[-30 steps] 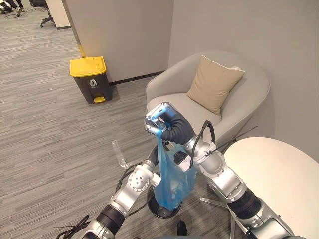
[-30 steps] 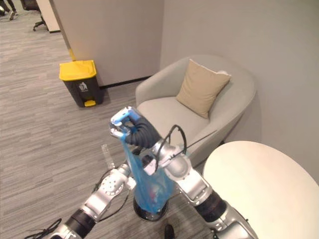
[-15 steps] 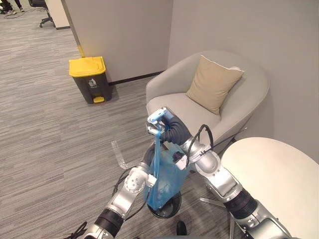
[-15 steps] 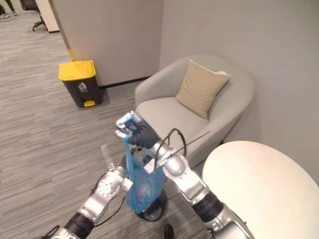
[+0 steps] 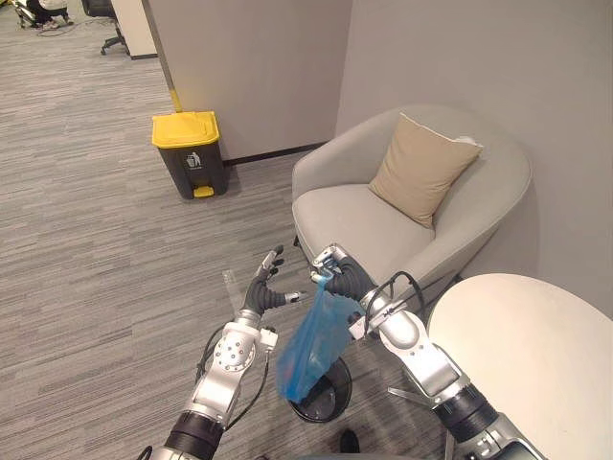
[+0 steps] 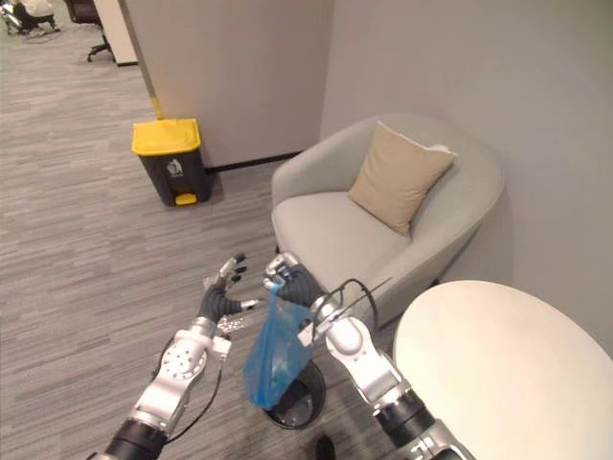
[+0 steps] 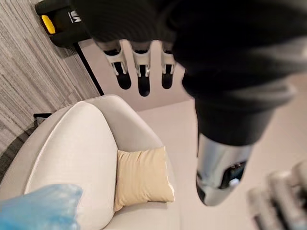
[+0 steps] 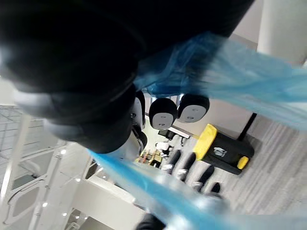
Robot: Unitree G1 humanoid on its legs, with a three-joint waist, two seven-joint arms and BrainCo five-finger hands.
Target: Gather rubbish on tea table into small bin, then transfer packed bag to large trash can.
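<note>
A packed blue bag hangs from my right hand, whose fingers are curled round its gathered top; in the right wrist view the blue film runs under those fingers. The bag dangles just above the small round black bin on the floor. My left hand is raised just left of the bag's top, fingers spread and straight, holding nothing. The large trash can, dark with a yellow lid and pedal, stands shut by the wall at the far left.
A grey armchair with a tan cushion stands right behind my hands. The round white tea table lies at the lower right. Striped grey carpet stretches between me and the large can.
My right hand has lowered with the bag, which swings left. My left hand has moved beside it with fingers spread. The camera has shifted a little.
</note>
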